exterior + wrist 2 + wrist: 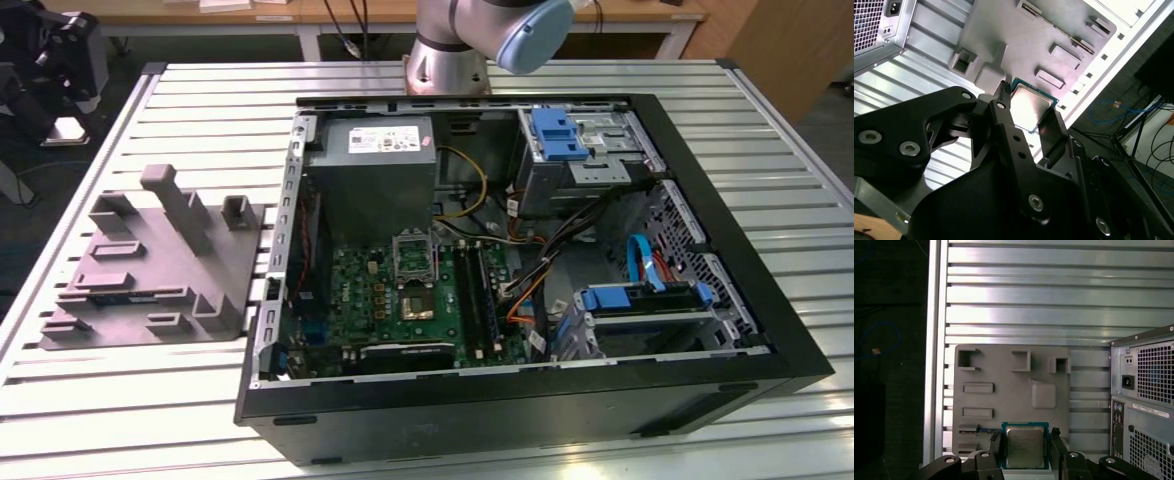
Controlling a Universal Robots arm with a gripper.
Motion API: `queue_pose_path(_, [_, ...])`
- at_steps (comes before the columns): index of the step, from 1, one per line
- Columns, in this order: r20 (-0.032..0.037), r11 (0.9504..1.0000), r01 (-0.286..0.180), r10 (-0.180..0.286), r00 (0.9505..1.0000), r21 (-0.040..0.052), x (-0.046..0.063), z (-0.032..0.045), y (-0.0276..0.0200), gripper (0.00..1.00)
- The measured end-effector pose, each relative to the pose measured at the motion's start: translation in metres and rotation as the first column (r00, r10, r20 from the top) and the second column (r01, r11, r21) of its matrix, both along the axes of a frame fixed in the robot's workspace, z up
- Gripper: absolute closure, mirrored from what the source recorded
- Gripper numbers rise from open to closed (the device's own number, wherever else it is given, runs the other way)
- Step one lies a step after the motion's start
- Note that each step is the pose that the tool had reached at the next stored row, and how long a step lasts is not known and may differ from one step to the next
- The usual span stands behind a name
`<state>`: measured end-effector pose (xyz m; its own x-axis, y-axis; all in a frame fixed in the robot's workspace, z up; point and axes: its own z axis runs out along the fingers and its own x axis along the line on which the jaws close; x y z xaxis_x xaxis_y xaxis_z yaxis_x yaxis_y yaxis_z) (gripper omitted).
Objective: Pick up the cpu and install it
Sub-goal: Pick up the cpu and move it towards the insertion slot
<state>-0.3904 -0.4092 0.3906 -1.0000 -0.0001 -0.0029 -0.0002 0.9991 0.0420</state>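
The cpu [1024, 446] is a small square chip with a silvery metal top and a green rim. It sits between the two black fingers of my gripper [1025, 437], which is shut on its opposite edges. In both wrist views the cpu [1030, 107] hangs well above the grey moulded tray [1004, 370], clear of its posts and recesses. In the exterior view that tray [147, 270] lies at the left, beside the open computer case [534, 400], whose green motherboard [400, 300] is exposed.
The case's perforated rear panel [1149, 390] stands close beside the tray. Inside the case are a grey power supply [380, 170], blue drive brackets [561, 135] and loose cables [574, 250]. The arm's base [447, 60] stands behind the case on the slatted metal table [120, 400].
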Motion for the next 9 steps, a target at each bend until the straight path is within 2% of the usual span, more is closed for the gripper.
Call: queue_pose_path(9, [0.0, 1.0, 0.0, 0.0, 1.0, 0.0, 0.0062, 0.0, 0.0, 0.53])
